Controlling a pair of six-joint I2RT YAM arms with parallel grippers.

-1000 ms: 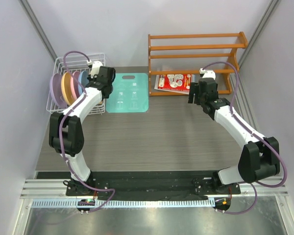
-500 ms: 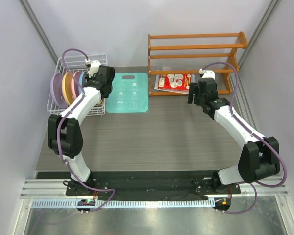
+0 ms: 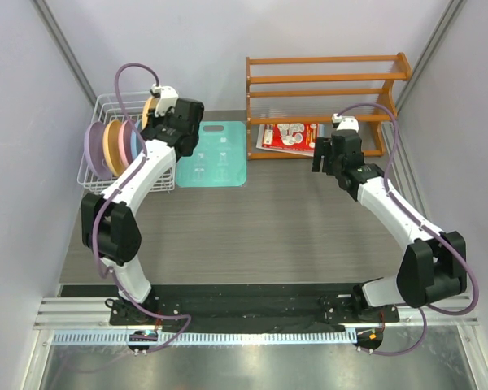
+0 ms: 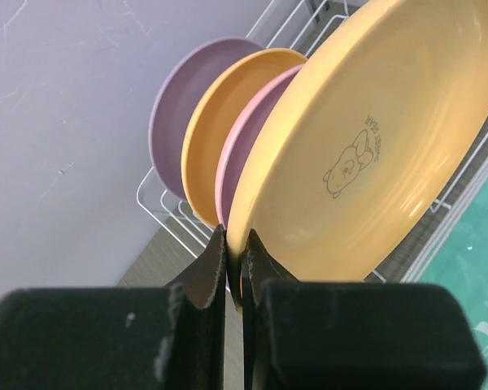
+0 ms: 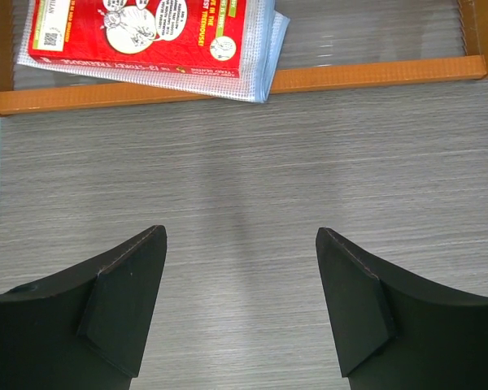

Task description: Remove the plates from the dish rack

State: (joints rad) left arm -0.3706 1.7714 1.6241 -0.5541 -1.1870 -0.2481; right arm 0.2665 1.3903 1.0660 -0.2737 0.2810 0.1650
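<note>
- Plates, top view: three stand on edge in the white wire dish rack (image 3: 98, 175) at the far left of the table (image 3: 260, 227). They are one lavender plate (image 3: 91, 149), one orange plate (image 3: 110, 145) and one pink plate (image 3: 123, 142). A bluish sliver beside the pink one is too hidden by the arm to count.
- One yellow plate (image 3: 150, 110) is over the rack's far right part, at the left gripper (image 3: 158, 107). One teal cutting board (image 3: 215, 154) lies just right of the rack, and one orange wooden shelf (image 3: 325, 81) stands at the back.
- Left wrist view: the two fingers are almost closed, pinching the yellow plate's rim. A bear print shows on the plate's face. The three other plates stand behind it in the rack.
- Right wrist view: the right gripper (image 5: 240, 284) has its jaws wide apart with nothing between them, above bare table. One red book (image 5: 146, 32) lies on the shelf's bottom tier.
</note>
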